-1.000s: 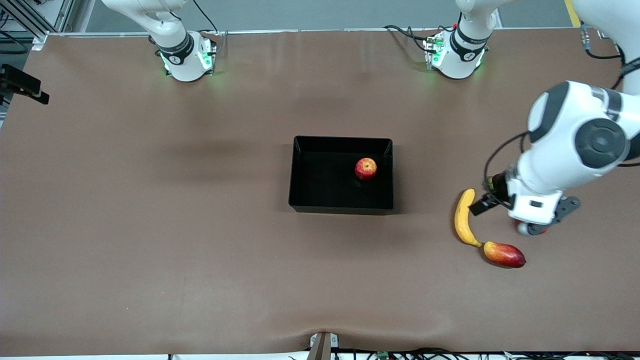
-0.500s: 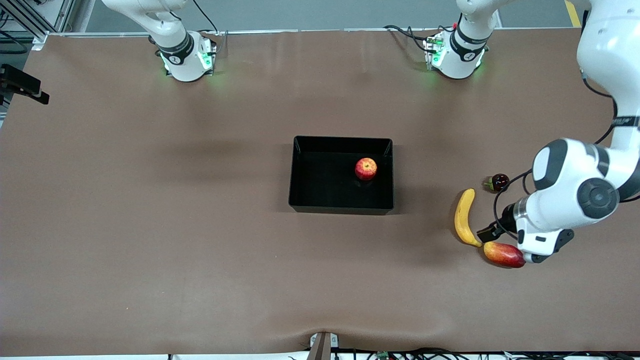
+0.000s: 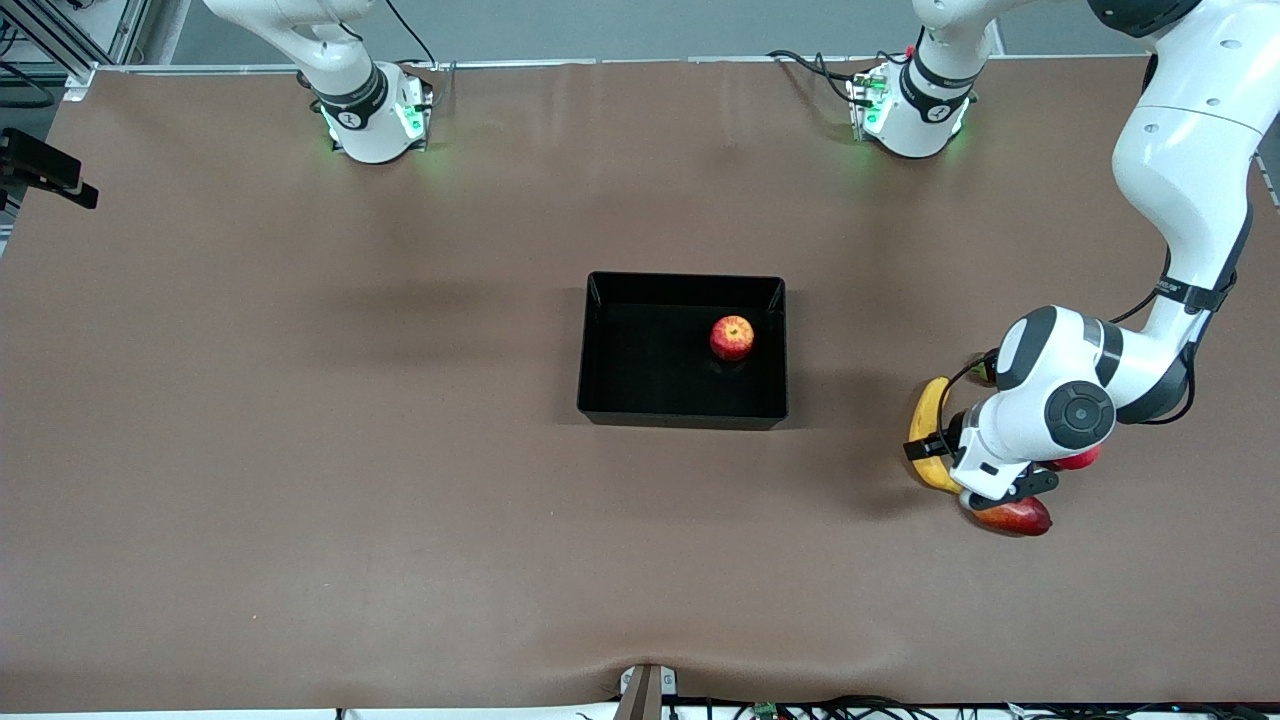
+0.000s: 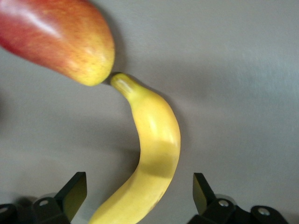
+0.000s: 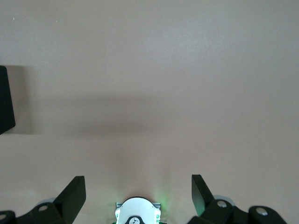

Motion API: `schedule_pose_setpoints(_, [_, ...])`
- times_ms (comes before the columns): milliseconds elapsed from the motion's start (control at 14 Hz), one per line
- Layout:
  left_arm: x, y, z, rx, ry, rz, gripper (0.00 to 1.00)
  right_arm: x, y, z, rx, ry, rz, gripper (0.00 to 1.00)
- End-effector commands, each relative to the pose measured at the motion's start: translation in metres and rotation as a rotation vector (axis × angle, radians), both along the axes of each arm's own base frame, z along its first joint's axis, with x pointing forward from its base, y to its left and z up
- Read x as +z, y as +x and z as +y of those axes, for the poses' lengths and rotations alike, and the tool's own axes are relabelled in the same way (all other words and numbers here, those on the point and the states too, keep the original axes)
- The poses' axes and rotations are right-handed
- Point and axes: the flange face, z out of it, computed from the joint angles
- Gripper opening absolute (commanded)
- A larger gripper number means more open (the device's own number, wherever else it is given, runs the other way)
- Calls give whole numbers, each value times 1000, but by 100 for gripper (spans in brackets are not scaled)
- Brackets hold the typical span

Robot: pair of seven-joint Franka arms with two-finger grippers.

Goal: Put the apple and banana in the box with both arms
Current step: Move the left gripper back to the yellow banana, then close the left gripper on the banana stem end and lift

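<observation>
While the right tool [image 5: 138,196] waits spread, the left tool [image 4: 140,193] straddles the curved banana [image 4: 152,158], spread.

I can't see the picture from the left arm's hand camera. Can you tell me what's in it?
The left gripper is open, with one black finger on each side of a yellow banana lying on the brown table. The banana's tip meets the end of a red-and-yellow mango.

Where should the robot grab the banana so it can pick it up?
Probably around the banana's thick middle, coming straight down from above. It lies flat on the table, and its tip touches the mango, so the end is crowded. The left gripper hangs over that middle, jaws open on either side of it. The right arm waits.
</observation>
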Motion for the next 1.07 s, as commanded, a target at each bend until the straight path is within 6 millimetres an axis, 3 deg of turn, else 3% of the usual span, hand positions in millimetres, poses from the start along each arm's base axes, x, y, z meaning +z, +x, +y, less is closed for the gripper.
schedule_pose_setpoints(0, [-8,-7,-5,-80,-4,5,100,4,-5,-1,-14,19,-3,100])
schedule_pose_setpoints(286, [-24,-11,-20,-108,-12,25,99,4,-5,0,-13,19,-3,100])
schedule_pose_setpoints(357, [-27,-12,-20,-111,-14,29,82,3,-5,0,-13,19,-1,100])
schedule_pose_setpoints(429, [-28,-13,-21,-113,-13,31,57,2,-5,-1,-13,19,2,100])
schedule_pose_setpoints(500, [-27,-13,-19,-110,-11,30,25,2,-5,-1,-14,19,2,100])
schedule_pose_setpoints(571, [-27,-12,-16,-104,-10,30,0,2,-5,-1,-14,19,0,100])
schedule_pose_setpoints(786, [-14,-9,-12,-95,0,16,0,2,-5,0,-14,19,2,100])
schedule_pose_setpoints(929, [12,-4,-19,-95,6,-24,0,2,-5,-1,-14,19,2,100])
schedule_pose_setpoints(1000, [38,-3,-29,-99,4,-51,0,2,-5,-1,-16,19,2,100])
